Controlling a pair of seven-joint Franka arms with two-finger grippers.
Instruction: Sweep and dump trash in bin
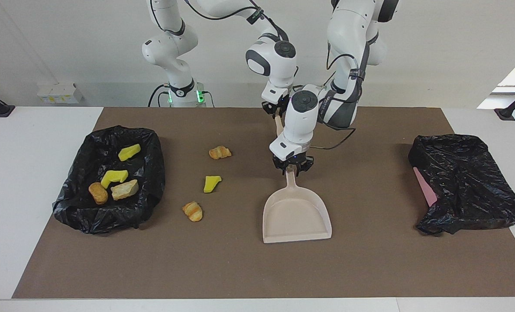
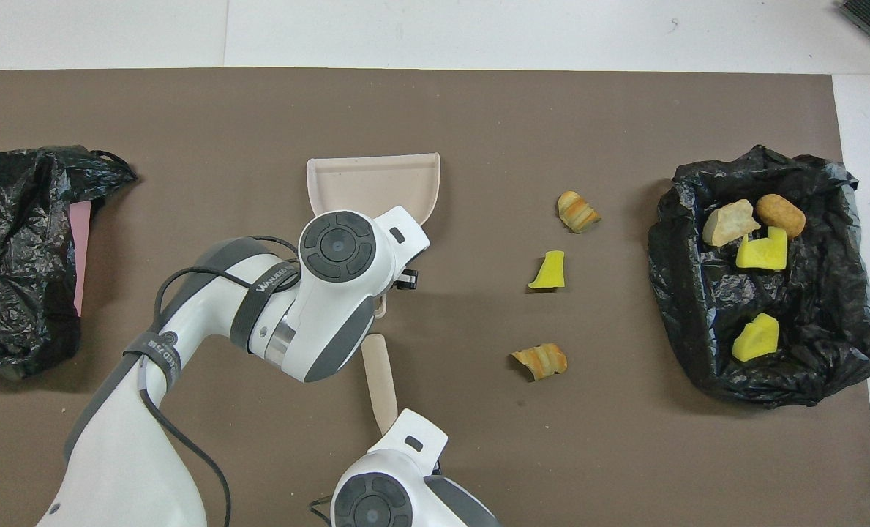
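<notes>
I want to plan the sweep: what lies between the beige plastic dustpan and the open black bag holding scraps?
Three scraps on the brown mat: two croissant pieces and a yellow sponge bit, in both views.

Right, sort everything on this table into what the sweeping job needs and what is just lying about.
Part of the job:
- three loose scraps on the mat: bread piece, yellow sponge bit, second bread piece
- dustpan, left gripper closing on its handle
- brush handle, held by the right gripper
- open bin, holding four scraps

Lying about:
- crumpled black bag at the left arm's end
</notes>
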